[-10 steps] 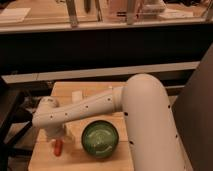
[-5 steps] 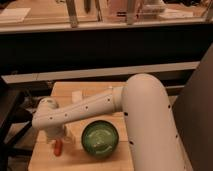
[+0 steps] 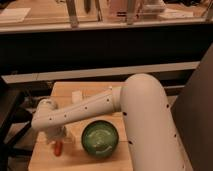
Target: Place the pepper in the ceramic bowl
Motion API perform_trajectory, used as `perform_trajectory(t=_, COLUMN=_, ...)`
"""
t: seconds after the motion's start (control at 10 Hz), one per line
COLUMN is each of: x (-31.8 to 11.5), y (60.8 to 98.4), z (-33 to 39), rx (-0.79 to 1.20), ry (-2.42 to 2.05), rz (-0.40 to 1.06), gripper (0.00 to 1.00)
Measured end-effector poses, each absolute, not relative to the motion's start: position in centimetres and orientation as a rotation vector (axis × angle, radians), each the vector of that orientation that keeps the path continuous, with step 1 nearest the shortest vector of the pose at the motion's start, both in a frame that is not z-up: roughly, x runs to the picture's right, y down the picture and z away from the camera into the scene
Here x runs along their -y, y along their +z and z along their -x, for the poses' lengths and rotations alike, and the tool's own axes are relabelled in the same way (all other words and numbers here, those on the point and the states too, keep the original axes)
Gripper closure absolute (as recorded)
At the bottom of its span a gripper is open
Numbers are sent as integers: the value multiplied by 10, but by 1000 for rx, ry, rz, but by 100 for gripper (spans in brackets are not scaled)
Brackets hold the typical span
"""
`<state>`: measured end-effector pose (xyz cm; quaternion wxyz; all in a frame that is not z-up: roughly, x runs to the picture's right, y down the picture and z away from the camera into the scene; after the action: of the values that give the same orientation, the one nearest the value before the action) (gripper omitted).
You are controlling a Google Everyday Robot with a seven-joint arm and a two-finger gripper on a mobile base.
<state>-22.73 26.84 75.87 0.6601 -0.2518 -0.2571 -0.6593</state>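
The pepper, small and red-orange, lies on the wooden table near its front left corner. The ceramic bowl, round, glossy dark green with a pale pattern inside, sits just right of the pepper and holds nothing. My gripper hangs at the end of the white arm, right over the pepper and touching or nearly touching its top end. The arm's wrist hides most of the gripper.
A small white object stands on the table behind the arm. My large white arm housing covers the table's right side. A dark shelf front and a counter run behind the table.
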Motion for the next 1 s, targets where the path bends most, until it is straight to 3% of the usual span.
perform_trajectory(t=1.0, x=-276, y=765, z=227, rx=584, ry=-1518, rz=567, gripper=20)
